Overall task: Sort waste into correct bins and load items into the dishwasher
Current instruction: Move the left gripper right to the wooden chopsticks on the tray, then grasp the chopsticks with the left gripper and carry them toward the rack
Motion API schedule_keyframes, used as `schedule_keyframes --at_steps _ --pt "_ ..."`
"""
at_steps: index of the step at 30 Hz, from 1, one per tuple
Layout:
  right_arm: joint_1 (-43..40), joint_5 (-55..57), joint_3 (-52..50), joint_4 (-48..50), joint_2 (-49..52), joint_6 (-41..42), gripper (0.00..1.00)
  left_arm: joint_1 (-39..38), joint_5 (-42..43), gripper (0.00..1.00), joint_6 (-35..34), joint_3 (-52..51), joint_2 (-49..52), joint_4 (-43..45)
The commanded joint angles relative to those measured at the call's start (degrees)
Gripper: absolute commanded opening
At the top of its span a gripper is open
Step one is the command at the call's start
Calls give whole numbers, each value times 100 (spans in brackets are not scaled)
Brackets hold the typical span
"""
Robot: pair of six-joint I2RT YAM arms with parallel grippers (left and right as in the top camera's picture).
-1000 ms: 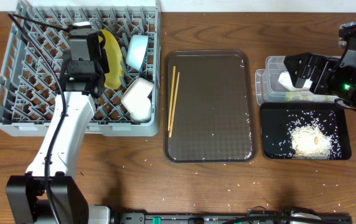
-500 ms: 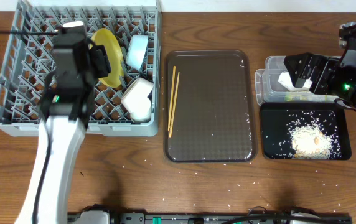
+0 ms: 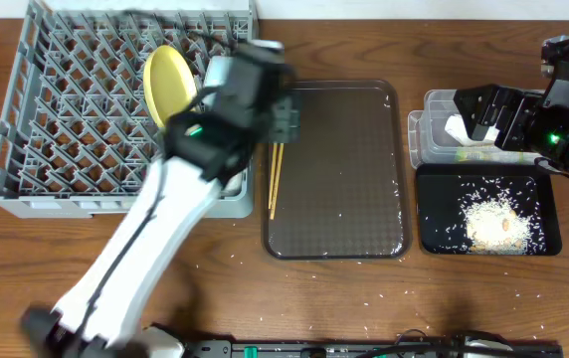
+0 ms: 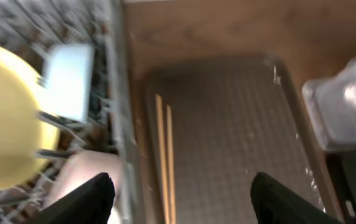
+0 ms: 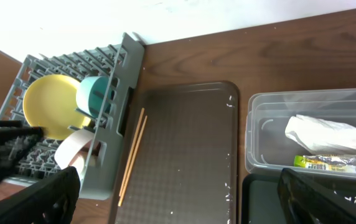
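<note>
The grey dish rack [image 3: 26,149] holds the upright yellow plate [image 3: 165,85]. My left gripper [image 3: 277,111] is open and empty, blurred, over the rack's right edge and the brown tray's left side. In the left wrist view the two chopsticks [image 4: 164,155] lie between its fingers [image 4: 187,205], with the yellow plate [image 4: 4,124], light blue bowl [image 4: 69,81] and a white vessel [image 4: 84,177] to the left. The chopsticks [image 3: 276,164] lie on the brown tray. My right gripper [image 3: 478,114] is open and empty above the clear tub [image 3: 434,99], which holds the napkin [image 5: 327,134] and wrapper [image 5: 333,163]. Rice [image 3: 493,219] lies in the black tray [image 3: 434,234].
The dark brown serving tray [image 3: 344,179] lies between the rack and the bins. Rice grains are scattered on it and on the wooden table [image 3: 314,288] in front. My left arm [image 3: 145,239] crosses the rack's front right corner and hides the white bowl from overhead.
My left arm has swung right from over the rack's middle to the rack's right edge and the brown tray. The yellow plate now shows uncovered. The right arm has not moved.
</note>
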Motion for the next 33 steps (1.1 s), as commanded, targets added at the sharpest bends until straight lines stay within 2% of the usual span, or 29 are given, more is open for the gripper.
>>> schedule_keyframes --at_steps 1,9,15,24,28,33 --pt "-68 -44 72 -11 0 17 99 -328 -264 71 -415 402 1054 -197" --pt "-68 -44 72 -11 0 17 99 -402 -221 69 -640 402 2553 -146" --pt "-68 -44 72 -11 0 17 99 -402 -219 68 -643 402 3198 42" --pt "-68 -44 72 -9 0 17 99 -280 -186 68 -658 402 3556 129" --pt "-68 -44 72 -11 0 17 99 -262 223 65 -614 393 3681 214" --pt "-68 -44 72 -11 0 17 99 -254 238 65 -614 391 3773 188"
